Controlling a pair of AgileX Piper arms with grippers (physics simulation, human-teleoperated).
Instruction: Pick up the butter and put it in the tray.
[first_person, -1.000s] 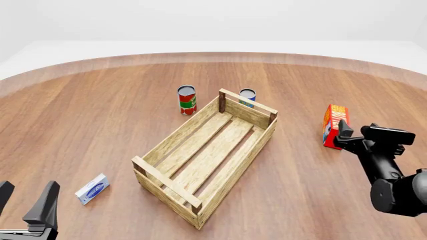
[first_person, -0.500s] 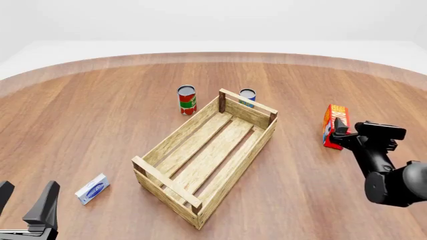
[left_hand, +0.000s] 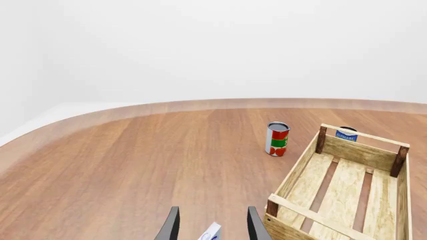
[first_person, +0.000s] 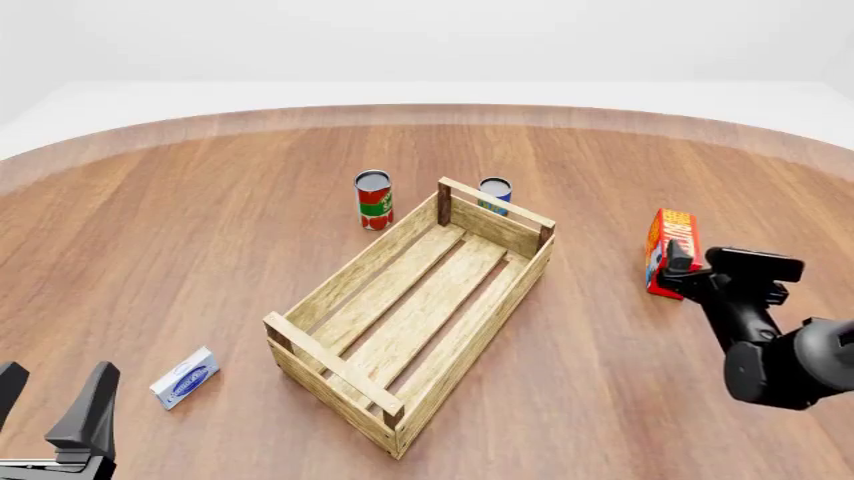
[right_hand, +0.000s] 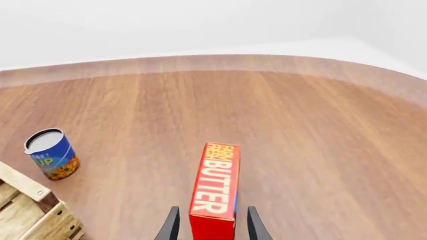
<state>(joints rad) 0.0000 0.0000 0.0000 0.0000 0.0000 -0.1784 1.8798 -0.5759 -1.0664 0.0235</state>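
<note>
Wood table (first_person: 200, 250): butter (right_hand: 215, 187) flat between right fingers (right_hand: 173, 226).

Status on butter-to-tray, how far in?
Done: right gripper is lined up with the butter, jaws open on either side of the carton. In hand: nothing; butter lies flat on the table. Left: close, lift, carry to the tray, which holds nothing. Left gripper idle, open.

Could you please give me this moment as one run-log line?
phase: approach | right end effector: open, fingers either side of flat-lying butter | left end effector: open, idle | tray: empty
</note>
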